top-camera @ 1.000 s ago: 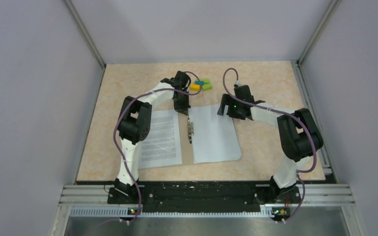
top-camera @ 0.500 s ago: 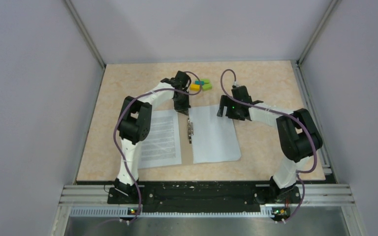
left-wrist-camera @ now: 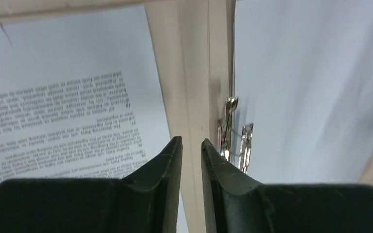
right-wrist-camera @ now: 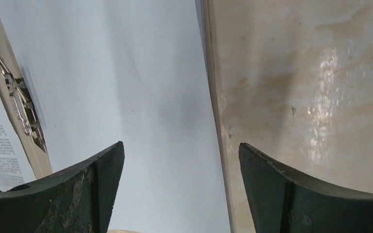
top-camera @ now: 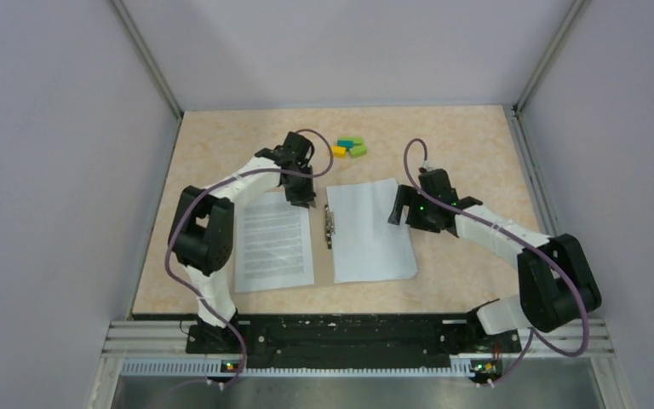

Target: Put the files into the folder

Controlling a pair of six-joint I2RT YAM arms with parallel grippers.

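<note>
The printed sheet is lying flat on the left half of the beige table, its lines of black text facing up and its long edges running near to far. The left gripper is hanging over the far right corner of that sheet. In the left wrist view its jaws are standing almost together, with only a narrow slit between the fingers and nothing caught in it. The fingertips are pointing at the tan strip of the folder that is showing between the two sheets. Contact with the card cannot be told. The folder is lying open at mid-table, mostly covered, with its spine strip running near to far just right of the printed sheet. A metal clip is sitting on the far part of that strip, touching the left edge of the blank white sheet. This sheet is lying flat on the right half of the folder, plain face up. In the right wrist view a thin tan margin is showing along its right edge. The right gripper is hovering over the far right edge of the blank white sheet, its jaws spread wide and holding nothing, one finger above the paper and the other above bare table. The coloured blocks are lying in a small cluster at the far side, well apart from both grippers.
</note>
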